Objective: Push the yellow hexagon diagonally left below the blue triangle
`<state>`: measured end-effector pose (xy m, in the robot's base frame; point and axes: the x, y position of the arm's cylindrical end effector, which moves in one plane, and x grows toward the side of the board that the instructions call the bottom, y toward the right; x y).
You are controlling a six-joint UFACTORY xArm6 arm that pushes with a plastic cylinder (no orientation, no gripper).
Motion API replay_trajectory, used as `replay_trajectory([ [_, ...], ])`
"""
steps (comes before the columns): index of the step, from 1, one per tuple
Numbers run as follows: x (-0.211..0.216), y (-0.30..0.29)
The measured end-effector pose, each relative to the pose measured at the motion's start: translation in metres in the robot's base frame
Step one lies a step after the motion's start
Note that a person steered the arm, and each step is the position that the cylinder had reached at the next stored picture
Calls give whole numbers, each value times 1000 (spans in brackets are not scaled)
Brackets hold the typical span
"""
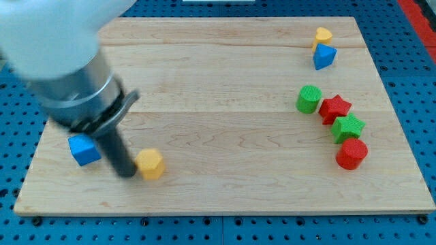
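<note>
In the single camera view, the wooden board fills most of the frame, and the arm comes in from the upper left as a pale, blurred mass ending in a dark rod. There is no hand to open or close; the rod's lower end, the tip, rests on the board in the lower left, touching or just beside the left side of the yellow hexagon. A blue cube sits just left of the rod. The blue triangle lies far off in the upper right, with a yellow heart-like block touching it from above. Below them, along the right side, stand a green cylinder, a red star, a green star and a red cylinder. The step in hand appears to be the very start of the push: the hexagon is well apart from its goal. The next move likely calls for a long push toward the right and upward, stopping at the lower left of the triangle, short of the green cylinder.
</note>
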<state>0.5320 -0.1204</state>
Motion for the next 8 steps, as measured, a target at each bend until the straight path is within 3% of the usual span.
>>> replay_trajectory([
  [1,-33,71],
  [2,-7,29],
  [3,28,82],
  [5,-96,121],
  [8,-75,216],
])
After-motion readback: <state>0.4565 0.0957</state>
